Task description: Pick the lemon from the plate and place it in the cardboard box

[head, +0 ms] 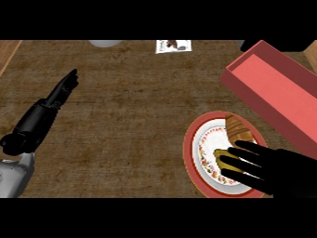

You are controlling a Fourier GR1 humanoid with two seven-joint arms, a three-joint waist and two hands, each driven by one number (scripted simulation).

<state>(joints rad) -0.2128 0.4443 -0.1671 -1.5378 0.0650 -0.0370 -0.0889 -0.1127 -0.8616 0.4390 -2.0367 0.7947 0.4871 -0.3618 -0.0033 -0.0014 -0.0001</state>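
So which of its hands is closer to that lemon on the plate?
The right hand: it is over the plate, its fingers spread on the yellow lemon. The left hand is far across the counter, fingers straight, touching nothing.

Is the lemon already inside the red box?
No, the lemon lies on the plate under the right hand; the red box holds nothing visible.

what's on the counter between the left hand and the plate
Nothing: the head view shows only bare wooden counter between the left hand and the red-rimmed plate.
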